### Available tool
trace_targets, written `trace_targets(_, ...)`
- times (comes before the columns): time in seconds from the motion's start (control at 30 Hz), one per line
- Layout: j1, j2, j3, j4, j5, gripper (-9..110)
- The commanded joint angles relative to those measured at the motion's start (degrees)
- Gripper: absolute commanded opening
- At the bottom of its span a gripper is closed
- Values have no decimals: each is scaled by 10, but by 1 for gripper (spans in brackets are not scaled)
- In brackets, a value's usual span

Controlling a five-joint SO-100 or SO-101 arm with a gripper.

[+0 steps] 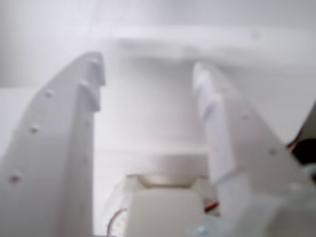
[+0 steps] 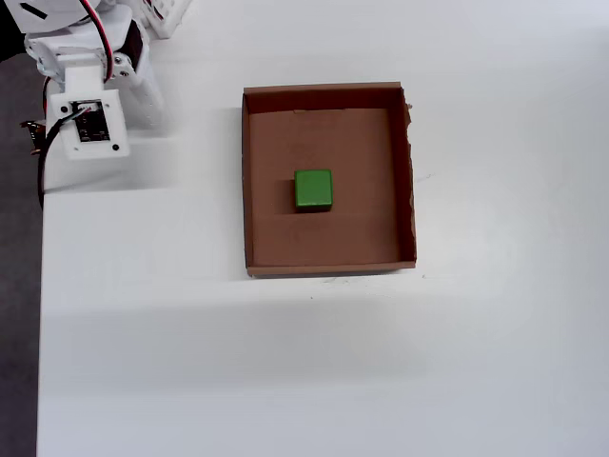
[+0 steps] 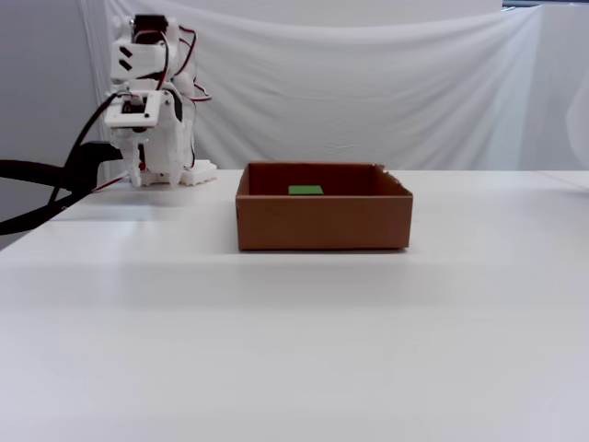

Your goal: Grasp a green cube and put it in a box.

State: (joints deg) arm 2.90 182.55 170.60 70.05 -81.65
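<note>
I see the green cube [image 2: 313,189] lying mid-floor in the box [image 2: 328,266], while my gripper [image 1: 148,81] hangs released and empty, folded back at the bench's far left. The cube looks light, stiff and matte; I'd pinch two opposite flat faces.

No readable text, label, brand, number or sign shows in any of the three views.

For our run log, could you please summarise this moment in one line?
small green cube: on floor of brown cardboard box | gripper: open, empty, folded back left of box in overhead view | placement: apparently done
</note>
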Motion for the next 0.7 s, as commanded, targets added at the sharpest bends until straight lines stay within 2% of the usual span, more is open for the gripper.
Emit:
trace_targets(0.0,9,-1,-3,4,4,18)
trace_targets(0.47,11,-1,-3,6,23,19)
trace_targets(0.53,11,-1,-3,12,60,19)
trace_targets(0.63,12,-1,-3,12,171,21)
trace_targets(0.67,12,-1,-3,12,171,21)
